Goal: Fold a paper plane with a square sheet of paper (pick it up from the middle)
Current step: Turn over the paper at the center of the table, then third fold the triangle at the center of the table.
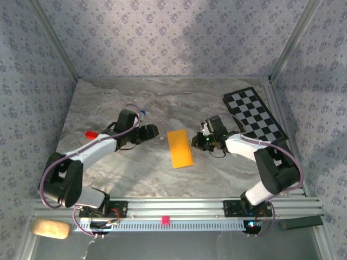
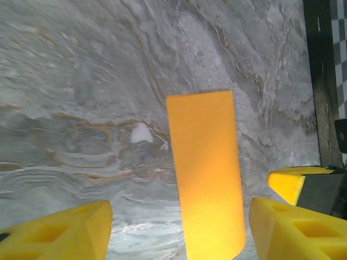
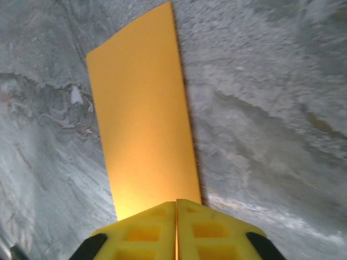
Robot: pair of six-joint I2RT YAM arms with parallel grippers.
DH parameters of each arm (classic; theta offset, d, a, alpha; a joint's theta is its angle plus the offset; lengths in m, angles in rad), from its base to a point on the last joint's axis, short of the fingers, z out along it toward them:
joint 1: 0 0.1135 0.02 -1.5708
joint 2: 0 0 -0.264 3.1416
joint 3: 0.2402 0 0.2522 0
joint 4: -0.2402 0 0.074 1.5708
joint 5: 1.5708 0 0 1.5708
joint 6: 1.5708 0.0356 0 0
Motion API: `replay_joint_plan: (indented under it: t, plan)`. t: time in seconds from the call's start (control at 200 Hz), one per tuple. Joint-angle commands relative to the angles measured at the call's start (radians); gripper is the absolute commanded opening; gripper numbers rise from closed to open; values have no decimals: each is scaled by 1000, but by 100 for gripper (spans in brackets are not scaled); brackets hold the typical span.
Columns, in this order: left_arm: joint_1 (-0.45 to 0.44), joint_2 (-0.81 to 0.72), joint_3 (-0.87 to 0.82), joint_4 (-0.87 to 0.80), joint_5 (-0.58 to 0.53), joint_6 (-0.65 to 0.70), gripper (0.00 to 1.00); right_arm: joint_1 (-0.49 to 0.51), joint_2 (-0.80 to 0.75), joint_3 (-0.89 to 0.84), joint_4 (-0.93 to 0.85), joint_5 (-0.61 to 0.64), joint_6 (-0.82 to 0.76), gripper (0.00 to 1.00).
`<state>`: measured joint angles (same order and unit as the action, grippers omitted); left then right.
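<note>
The square sheet of paper, now a narrow folded strip, lies flat mid-worktop between my arms. My right end effector is pressed together at the strip's edge (pinching it or just flattening the crease, can't tell). My left end effector is spread, framing the opposite side, probably lining up the next fold.

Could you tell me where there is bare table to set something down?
Bare: the far table along the back wall, and the near strip between the square sheet of paper and the rail. Crowded: the middle, where left gripper and right gripper flank the paper; the checkered board takes the far right.
</note>
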<state>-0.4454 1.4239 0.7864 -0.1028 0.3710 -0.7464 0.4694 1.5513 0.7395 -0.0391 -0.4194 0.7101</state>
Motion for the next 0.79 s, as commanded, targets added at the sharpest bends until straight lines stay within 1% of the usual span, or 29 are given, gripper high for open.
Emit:
replay_joint_plan:
  t: [0.0, 0.11, 0.215, 0.41, 0.565, 0.7, 0.79]
  plan:
    - [-34, 52, 35, 37, 8, -46, 65, 8, 39, 26, 24, -86, 3, 7]
    - [-55, 95, 52, 59, 25, -74, 63, 12, 69, 34, 42, -106, 11, 6]
    - [-59, 131, 71, 58, 48, -77, 56, 13, 90, 46, 33, -115, -2, 6]
    - [-62, 165, 89, 50, 74, -77, 56, 12, 125, 56, 43, -156, -12, 6]
    - [-62, 189, 97, 48, 83, -76, 57, 4, 154, 46, 29, -113, -22, 7]
    - [-62, 231, 102, 76, 128, -92, 57, -11, 182, -18, 115, -123, 47, 7]
    - [-66, 252, 104, 95, 148, -105, 57, -9, 180, -49, 133, -107, 81, 7]
